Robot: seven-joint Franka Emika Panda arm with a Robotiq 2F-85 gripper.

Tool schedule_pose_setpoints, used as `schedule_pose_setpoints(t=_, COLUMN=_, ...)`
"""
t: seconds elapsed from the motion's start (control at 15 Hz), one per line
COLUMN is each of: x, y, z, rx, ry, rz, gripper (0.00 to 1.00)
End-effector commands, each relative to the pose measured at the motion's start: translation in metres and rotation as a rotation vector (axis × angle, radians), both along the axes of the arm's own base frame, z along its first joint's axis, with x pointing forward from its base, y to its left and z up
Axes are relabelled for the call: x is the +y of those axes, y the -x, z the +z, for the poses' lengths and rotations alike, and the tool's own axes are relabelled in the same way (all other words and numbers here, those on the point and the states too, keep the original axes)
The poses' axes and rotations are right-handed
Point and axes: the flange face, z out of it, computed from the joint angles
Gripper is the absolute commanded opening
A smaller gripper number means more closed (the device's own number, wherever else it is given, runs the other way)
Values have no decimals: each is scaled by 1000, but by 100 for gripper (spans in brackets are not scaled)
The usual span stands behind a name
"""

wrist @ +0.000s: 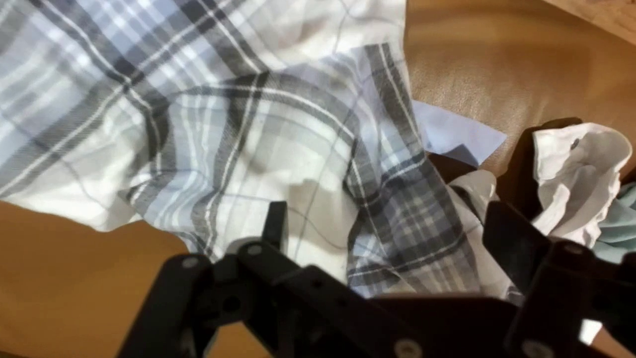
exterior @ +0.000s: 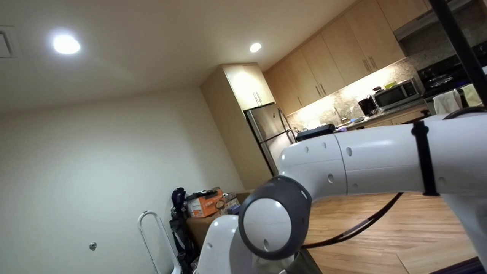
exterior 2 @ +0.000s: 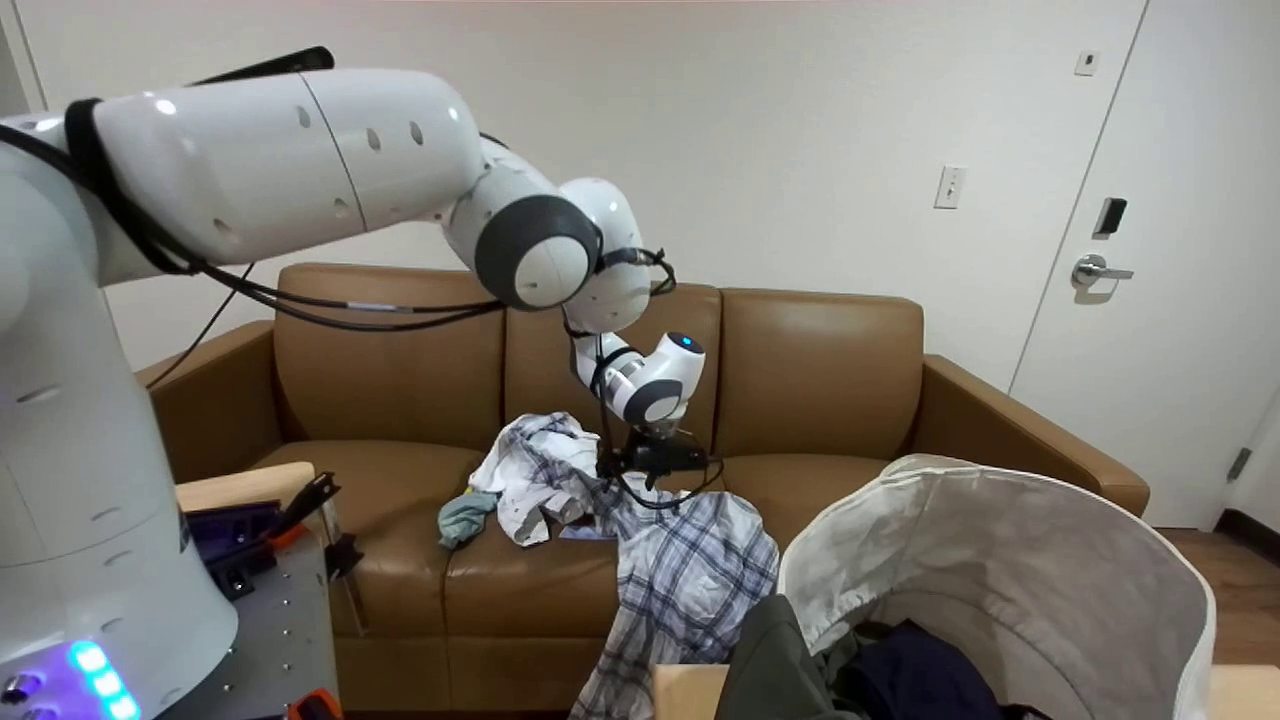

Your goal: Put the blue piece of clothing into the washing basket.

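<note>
End effector (wrist: 387,219) spread wide, nothing in hold, poised over the shirt (wrist: 293,139) on the couch (exterior 2: 820,370); whether the fingers (wrist: 276,228) touch fabric I cannot tell. I take this blue-checked shirt for the blue piece, though a navy cloth (exterior 2: 915,675) lying in the basket (exterior 2: 1050,580) would fit the words too; if that is the one meant, any grab here takes the wrong garment. Likeliest trouble: a double pick. One finger stands over the shirt, its partner near the edge where white cloth (wrist: 579,179) begins, so closing could gather both. Opposite risk: closing too high pinches a mere fold, and thin-looking cloth may slip out. A cable (exterior 2: 660,506) loops by the wrist; could catch loose cloth on the lift. Farther out, the shirt's long end hangs down the couch front; a low carry would likely leave it trailing, or draped over the basket's rim, half in, half out. Basket wall looks soft, so a dragging hem might fold it inward, narrowing the mouth.
</note>
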Motion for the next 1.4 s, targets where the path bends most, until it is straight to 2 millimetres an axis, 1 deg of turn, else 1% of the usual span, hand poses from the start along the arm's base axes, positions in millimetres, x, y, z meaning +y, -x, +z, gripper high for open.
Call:
schedule_pose_setpoints(t=0.0, x=7, y=-11, z=-38, rx=60, ry=-81, rz=23, gripper=100)
schedule_pose_setpoints(t=0.13, x=7, y=-10, z=-56, rx=104, ry=-74, rz=41, gripper=100)
schedule_pose_setpoints(t=0.2, x=5, y=0, z=-45, rx=119, ry=-61, rz=64, gripper=100)
schedule_pose_setpoints(t=0.33, x=0, y=4, z=-56, rx=129, ry=-58, rz=87, gripper=100)
schedule_pose_setpoints(t=0.6, x=-3, y=7, z=-64, rx=74, ry=-95, rz=151, gripper=100)
schedule_pose_setpoints(t=0.67, x=-3, y=7, z=-65, rx=56, ry=-88, rz=175, gripper=98)
schedule_pose_setpoints(t=0.73, x=-4, y=6, z=-67, rx=43, ry=-73, rz=193, gripper=77)
schedule_pose_setpoints(t=0.87, x=-5, y=6, z=-69, rx=7, ry=-41, rz=221, gripper=69)
schedule_pose_setpoints(t=0.93, x=-5, y=4, z=-70, rx=-22, ry=-10, rz=232, gripper=61)
schedule_pose_setpoints(t=1.33, x=0, y=0, z=-69, rx=-126, ry=32, rz=220, gripper=22)
